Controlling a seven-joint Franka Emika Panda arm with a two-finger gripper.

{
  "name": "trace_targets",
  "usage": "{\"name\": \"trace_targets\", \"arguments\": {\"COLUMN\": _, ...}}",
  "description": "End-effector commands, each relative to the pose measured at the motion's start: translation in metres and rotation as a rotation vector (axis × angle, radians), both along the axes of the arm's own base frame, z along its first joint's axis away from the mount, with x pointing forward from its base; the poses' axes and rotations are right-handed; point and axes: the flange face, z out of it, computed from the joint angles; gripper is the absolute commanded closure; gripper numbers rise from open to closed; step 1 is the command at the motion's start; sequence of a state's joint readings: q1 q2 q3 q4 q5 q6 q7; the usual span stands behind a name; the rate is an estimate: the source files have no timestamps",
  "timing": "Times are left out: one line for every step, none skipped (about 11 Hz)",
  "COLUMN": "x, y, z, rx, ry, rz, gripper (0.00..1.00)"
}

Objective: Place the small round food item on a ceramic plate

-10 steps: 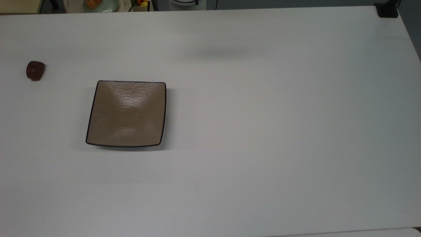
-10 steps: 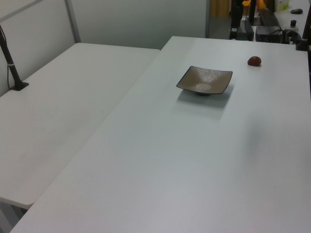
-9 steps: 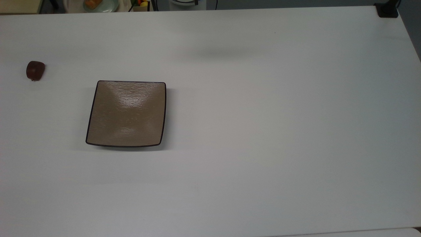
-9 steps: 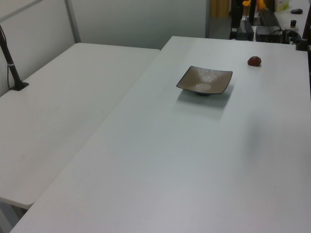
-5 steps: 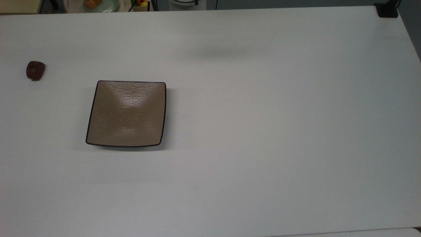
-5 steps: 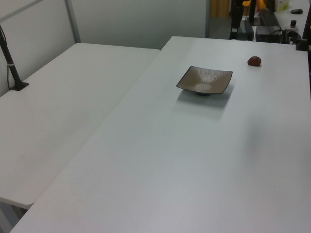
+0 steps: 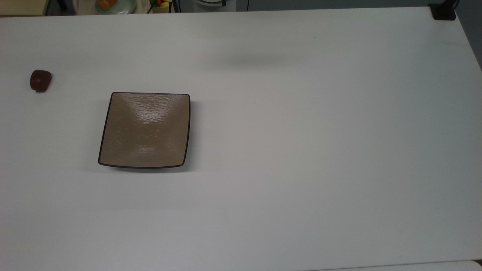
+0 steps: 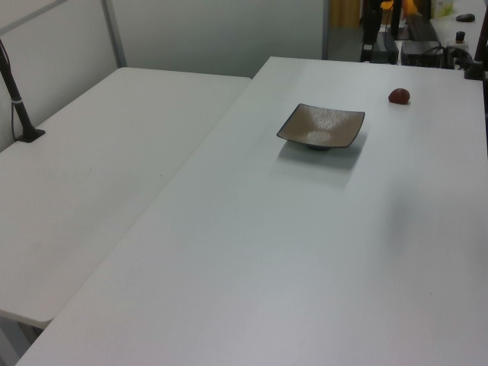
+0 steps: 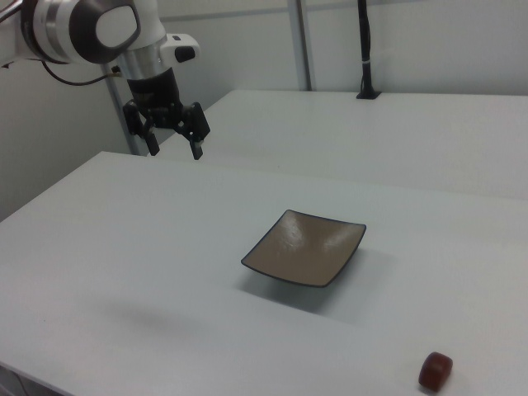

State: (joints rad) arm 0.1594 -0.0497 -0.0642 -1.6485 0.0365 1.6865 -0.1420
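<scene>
Jaws spread, empty, gripper high above table; arm cut off at frame edge. One food item on table, well apart from one plate.

Even, soft overhead light leaves the white table bright, puts a glossy glare patch on the plate and a faint shadow at its lower edge in the top view, and a diffuse grey smudge lies mid-table.
</scene>
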Motion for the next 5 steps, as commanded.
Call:
{"name": "trace_targets", "arguments": {"x": -0.007, "y": -0.002, "z": -0.004, "rx": 0.016, "ry": 0.022, "rz": -0.010, "gripper": 0.00}}
{"name": "trace_targets", "arguments": {"x": -0.006, "y": -0.004, "z": -0.006, "rx": 0.017, "ry": 0.024, "rz": -0.012, "gripper": 0.00}}
{"name": "trace_targets", "arguments": {"x": -0.005, "y": -0.003, "z": -0.009, "rx": 0.016, "ry": 0.028, "rz": -0.009, "gripper": 0.00}}
{"name": "trace_targets", "arguments": {"x": -0.003, "y": -0.003, "z": -0.015, "rx": 0.014, "ry": 0.036, "rz": 0.009, "gripper": 0.00}}
{"name": "trace_targets", "arguments": {"x": 0.001, "y": -0.004, "z": -0.018, "rx": 0.010, "ry": 0.034, "rz": 0.035, "gripper": 0.00}}
